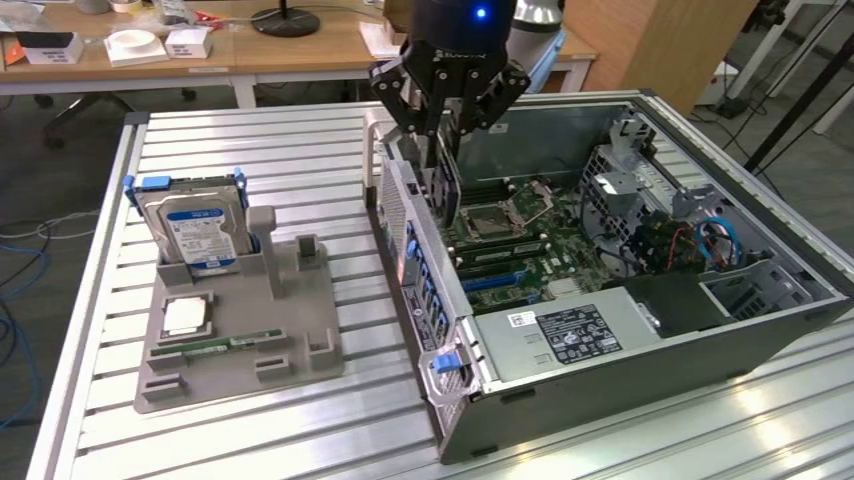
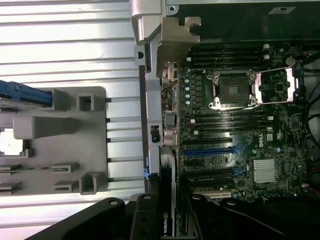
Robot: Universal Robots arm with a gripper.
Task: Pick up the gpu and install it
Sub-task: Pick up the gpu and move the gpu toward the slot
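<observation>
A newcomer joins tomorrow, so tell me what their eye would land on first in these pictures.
The open computer case, its motherboard bared, dominates the exterior view's right. Above it, the gripper holds the dark gpu on edge, just inside the case's perforated wall. At the exterior view's left, a grey tray carries a hard drive standing upright.

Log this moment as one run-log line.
gripper: shut on gpu | gpu: held upright over open computer case, above motherboard | seated: not yet
</observation>
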